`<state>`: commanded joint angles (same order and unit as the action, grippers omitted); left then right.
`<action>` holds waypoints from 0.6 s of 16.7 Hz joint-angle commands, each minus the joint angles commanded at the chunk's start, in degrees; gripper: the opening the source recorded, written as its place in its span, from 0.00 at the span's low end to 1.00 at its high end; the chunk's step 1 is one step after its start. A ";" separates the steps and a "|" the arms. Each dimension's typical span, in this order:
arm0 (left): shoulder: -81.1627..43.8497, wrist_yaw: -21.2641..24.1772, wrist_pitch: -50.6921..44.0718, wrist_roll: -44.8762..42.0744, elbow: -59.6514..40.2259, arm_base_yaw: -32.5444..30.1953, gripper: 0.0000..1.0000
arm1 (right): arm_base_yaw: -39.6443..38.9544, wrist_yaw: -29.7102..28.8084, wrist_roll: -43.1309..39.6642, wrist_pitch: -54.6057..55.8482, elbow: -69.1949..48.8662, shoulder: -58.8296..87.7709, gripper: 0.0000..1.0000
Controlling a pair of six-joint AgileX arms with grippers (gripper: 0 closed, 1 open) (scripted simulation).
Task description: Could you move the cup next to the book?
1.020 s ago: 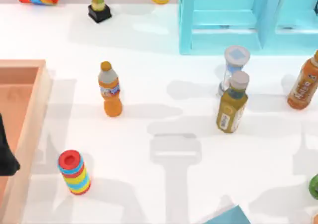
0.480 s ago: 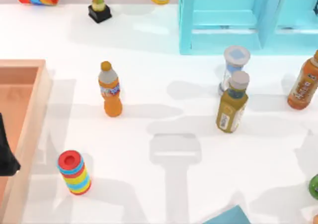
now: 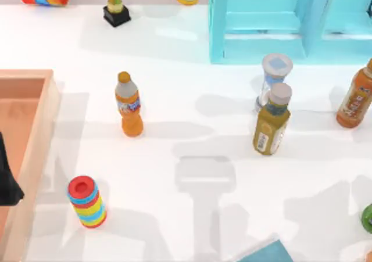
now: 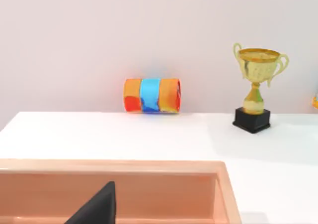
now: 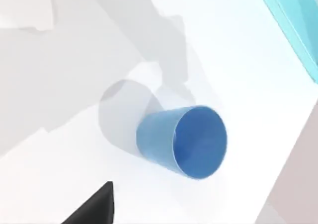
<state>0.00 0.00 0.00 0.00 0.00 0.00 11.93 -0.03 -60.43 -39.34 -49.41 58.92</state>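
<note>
The blue cup rests on the white table in the right wrist view, its open mouth turned toward the camera. A dark part of my right gripper pokes in at the edge, apart from the cup. One teal corner of the book juts in at the front edge of the top view, right of centre. My left arm is parked at the far left over the wooden tray. A dark tip of the left gripper hangs above that tray.
An orange bottle stands mid-table and a rainbow cylinder with a red top at front left. Two bottles stand close together right of centre, another orange one at far right. The turquoise shelf and a trophy line the back.
Arm shadows on the table's front right have shifted. No object in the top view has moved, and the left arm has stayed still.
</note>
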 joint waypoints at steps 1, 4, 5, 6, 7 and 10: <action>0.00 0.00 0.00 0.00 0.00 0.00 1.00 | 1.07 0.00 -5.19 -3.53 -4.38 5.09 1.00; 0.00 0.00 0.00 0.00 0.00 0.00 1.00 | 4.09 -0.01 -20.26 -13.52 -16.97 19.87 1.00; 0.00 0.00 0.00 0.00 0.00 0.00 1.00 | 5.01 -0.01 -25.00 -16.55 -20.75 24.48 1.00; 0.00 0.00 0.00 0.00 0.00 0.00 1.00 | 5.87 -0.01 -29.39 -19.39 -24.26 28.74 1.00; 0.00 0.00 0.00 0.00 0.00 0.00 1.00 | 6.66 -0.01 -33.43 -22.02 -27.57 32.66 1.00; 0.00 0.00 0.00 0.00 0.00 0.00 1.00 | 8.63 -0.02 -43.57 -28.52 -35.72 42.54 1.00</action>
<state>0.00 0.00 0.00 0.00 0.00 0.00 20.55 -0.04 -104.01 -67.86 -85.14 101.46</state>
